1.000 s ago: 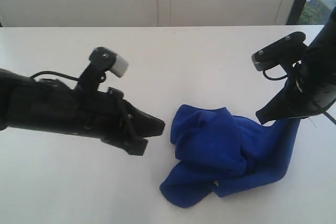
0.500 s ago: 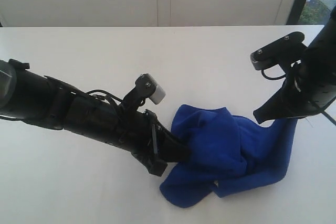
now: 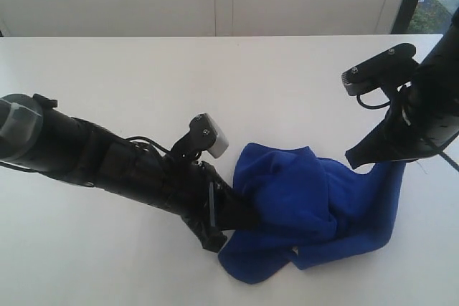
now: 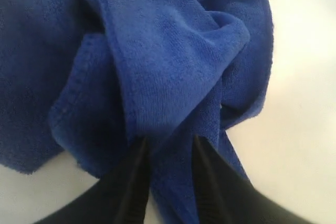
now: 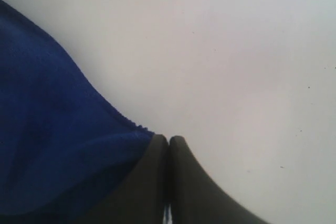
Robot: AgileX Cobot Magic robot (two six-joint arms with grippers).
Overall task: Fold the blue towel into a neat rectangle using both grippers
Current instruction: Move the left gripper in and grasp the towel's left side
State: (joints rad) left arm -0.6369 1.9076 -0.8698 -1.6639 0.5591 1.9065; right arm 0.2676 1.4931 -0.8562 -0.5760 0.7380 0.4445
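Plainly, folding has barely begun: the towel [image 3: 308, 206] lies crumpled on the near right of the tabletop [image 3: 237, 84], its right end held up by the right tool [image 5: 169, 139] pinching its edge, while the left tool [image 4: 169, 142] is spread astride a fold, with flattening and every fold left.

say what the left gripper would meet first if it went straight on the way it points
The blue towel: the left gripper has open jaws either side of a bunched fold, so it would likely press into cloth at once.
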